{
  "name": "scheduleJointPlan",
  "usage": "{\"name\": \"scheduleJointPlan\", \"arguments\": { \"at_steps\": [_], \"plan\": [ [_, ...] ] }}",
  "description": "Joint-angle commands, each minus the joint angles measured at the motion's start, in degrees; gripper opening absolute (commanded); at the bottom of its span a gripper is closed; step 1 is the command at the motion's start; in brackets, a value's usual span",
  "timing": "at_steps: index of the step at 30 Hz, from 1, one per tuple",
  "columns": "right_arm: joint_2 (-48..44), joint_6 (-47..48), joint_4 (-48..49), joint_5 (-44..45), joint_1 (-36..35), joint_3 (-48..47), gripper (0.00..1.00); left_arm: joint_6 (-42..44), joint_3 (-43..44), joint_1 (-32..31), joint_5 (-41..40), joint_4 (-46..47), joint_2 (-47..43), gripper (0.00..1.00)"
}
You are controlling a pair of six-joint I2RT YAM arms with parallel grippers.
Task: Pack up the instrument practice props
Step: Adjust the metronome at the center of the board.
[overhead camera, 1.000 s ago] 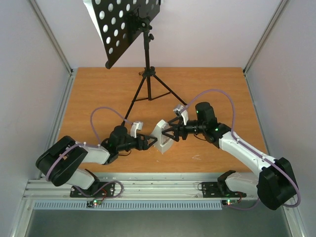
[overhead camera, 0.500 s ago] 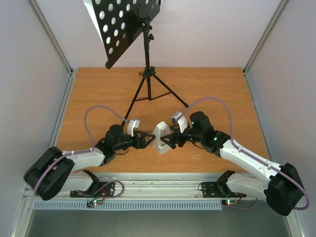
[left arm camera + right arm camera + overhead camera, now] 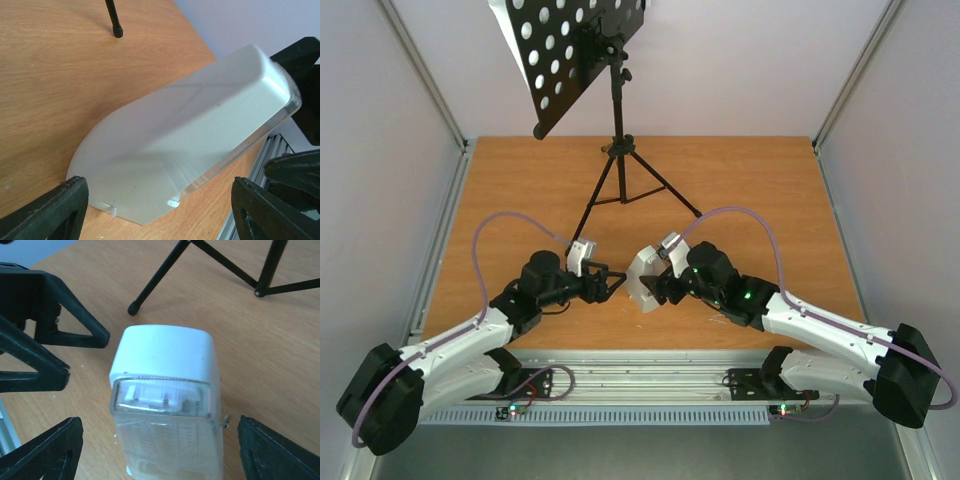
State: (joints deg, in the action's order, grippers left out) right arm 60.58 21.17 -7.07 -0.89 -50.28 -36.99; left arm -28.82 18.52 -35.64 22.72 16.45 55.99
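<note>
The small white pyramid-shaped metronome (image 3: 642, 281) stood on the brown wooden counter (image 3: 770, 200), near its front edge and about midway across. The two arms met on either side of it.

The left claw (image 3: 611, 286) pointed at the metronome from the left with its black fingers spread. In the left wrist view those fingers (image 3: 50, 212) flanked the metronome's wide base (image 3: 165, 150), the left one just beside its curved edge. Whether it touched could not be told.

The right claw (image 3: 655, 287) faced the metronome from the right, also spread. In the right wrist view its fingers (image 3: 270, 450) stood well clear of both sides of the white body, whose clear plastic front cover (image 3: 165, 435) faced that camera. Neither claw pinched anything.

The tall black tripod music stand (image 3: 617, 150) stood at the back of the counter. One rubber-tipped leg (image 3: 160, 280) reached down toward the metronome but stayed apart from it. The round-holed desk (image 3: 570, 55) tilted at the top of the overhead view, and the edge of a white sheet (image 3: 503, 25) showed along its left rim.
</note>
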Motion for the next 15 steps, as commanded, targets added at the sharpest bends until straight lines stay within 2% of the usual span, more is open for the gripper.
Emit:
{"name": "scheduleJointPlan", "arguments": {
  "at_steps": [1,7,11,15],
  "plan": [
    [-0.47,-1.26,2.12,5.79,-0.91,0.08,0.82,1.76,4.91,0.32,1.48,-4.93,-1.48,0.79],
    [-0.05,-1.31,2.57,5.72,-0.92,-0.27,0.69,1.12,10.49,0.31,2.79,-7.02,-1.41,0.79],
    [0.05,-1.13,2.83,5.79,-0.87,0.08,0.61,2.13,15.0,0.39,3.52,-8.69,1.71,0.79],
    [-0.72,-1.34,2.9,6.24,-0.93,0.86,0.58,2.85,18.66,0.37,4.62,-8.87,6.14,0.78]
  ]
}}
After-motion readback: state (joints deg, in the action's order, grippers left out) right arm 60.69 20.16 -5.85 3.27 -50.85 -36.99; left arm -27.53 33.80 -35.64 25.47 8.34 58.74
